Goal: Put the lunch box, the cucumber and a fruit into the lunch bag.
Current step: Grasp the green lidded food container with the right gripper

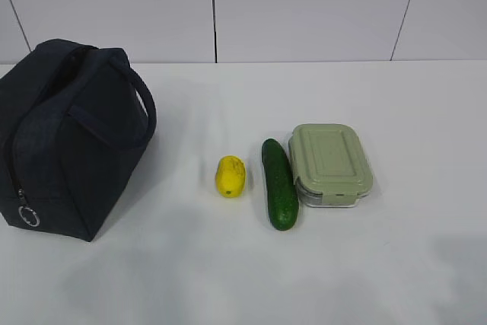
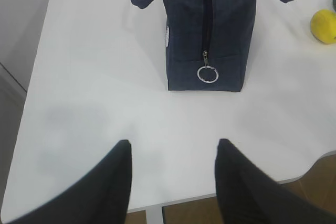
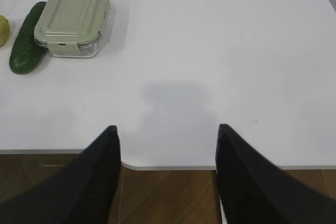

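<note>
Fingers [image 2: 118, 182] apart above table [image 2: 94, 93]

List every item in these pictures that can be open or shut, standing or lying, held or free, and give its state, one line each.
lunch bag: upright, zipper shut, ring pull at its lower end.
lunch box: flat on the table, lid on.
cucumber: lying free, beside the lunch box.
fruit: lying free, apart from the cucumber.
left gripper: open, empty.
right gripper: open, empty.
</note>
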{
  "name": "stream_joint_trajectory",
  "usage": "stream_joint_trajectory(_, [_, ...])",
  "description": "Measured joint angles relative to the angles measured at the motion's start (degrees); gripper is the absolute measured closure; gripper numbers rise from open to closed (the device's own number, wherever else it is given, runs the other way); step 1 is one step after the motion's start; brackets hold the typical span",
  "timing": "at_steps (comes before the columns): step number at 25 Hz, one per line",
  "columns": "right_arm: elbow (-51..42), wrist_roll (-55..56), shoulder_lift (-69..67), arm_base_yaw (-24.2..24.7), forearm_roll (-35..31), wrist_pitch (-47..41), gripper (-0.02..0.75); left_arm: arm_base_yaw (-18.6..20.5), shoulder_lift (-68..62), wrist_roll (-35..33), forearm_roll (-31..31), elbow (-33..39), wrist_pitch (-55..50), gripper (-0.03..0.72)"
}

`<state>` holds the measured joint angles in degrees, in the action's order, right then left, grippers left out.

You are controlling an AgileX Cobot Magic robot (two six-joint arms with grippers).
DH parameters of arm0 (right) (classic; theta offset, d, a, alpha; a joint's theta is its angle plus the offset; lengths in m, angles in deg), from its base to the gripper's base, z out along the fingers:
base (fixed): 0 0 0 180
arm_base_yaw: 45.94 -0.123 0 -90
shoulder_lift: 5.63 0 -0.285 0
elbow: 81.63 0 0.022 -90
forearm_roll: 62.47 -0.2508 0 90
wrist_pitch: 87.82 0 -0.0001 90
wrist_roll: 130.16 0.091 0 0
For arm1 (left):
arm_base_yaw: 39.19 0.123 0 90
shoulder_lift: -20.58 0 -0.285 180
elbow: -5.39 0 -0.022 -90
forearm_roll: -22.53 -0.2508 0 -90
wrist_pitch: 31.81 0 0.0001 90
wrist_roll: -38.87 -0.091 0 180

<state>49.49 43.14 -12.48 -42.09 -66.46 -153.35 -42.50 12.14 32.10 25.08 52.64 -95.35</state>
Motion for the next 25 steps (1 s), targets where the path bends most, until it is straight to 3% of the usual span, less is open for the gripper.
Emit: stream_joint_trajectory(25, [0.0,0.0,0.0,0.0,0.0,0.0,0.306,0.0,0.0,0.0,0.0,0.0,0.0,0.317])
